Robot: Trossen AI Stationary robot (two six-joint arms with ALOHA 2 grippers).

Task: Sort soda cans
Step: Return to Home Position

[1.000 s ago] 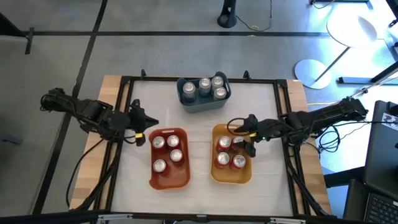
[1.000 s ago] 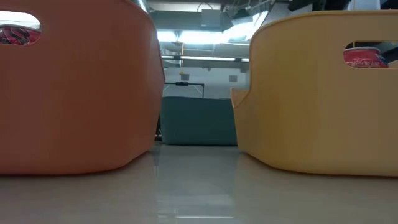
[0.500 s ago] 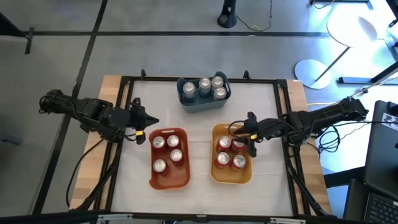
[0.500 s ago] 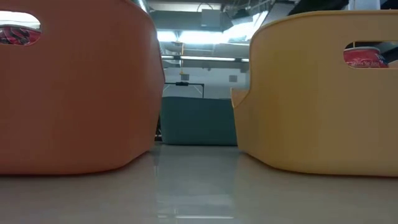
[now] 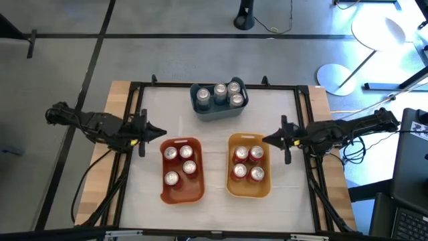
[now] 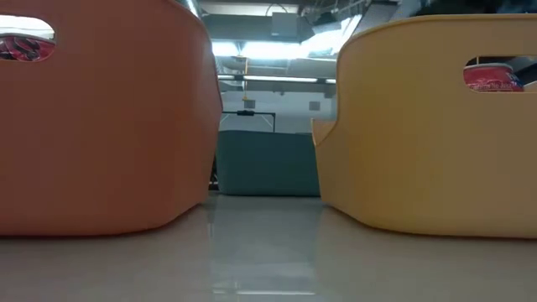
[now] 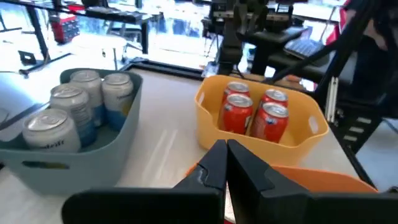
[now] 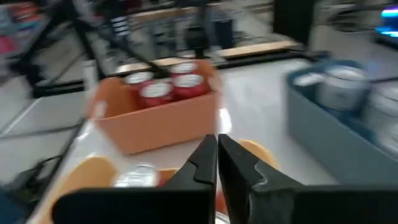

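Several silver-grey soda cans (image 5: 220, 92) stand in a blue-grey bin (image 5: 195, 107) at the table's far middle. Several red cans (image 5: 185, 152) stand in an orange bin (image 5: 182, 194), and several more red cans (image 5: 241, 154) in a yellow bin (image 5: 249, 189). My left gripper (image 5: 162, 131) hangs shut just left of the orange bin's far corner, with nothing in it (image 7: 227, 152). Just right of the yellow bin's far corner my right gripper (image 5: 265, 140) is also shut and bare (image 8: 217, 146). Neither gripper shows in the low view.
The orange bin (image 6: 109, 117) and yellow bin (image 6: 428, 126) stand side by side near the table's middle, with a narrow lane between them leading to the blue-grey bin (image 6: 268, 164). A black frame (image 5: 134, 87) runs round the table. Bare tabletop lies at the near edge.
My right gripper has drawn back from over the yellow bin toward the table's right edge and has shut; a red can it stood over stays upright in the bin. My left gripper has hardly moved from its place, staying shut.
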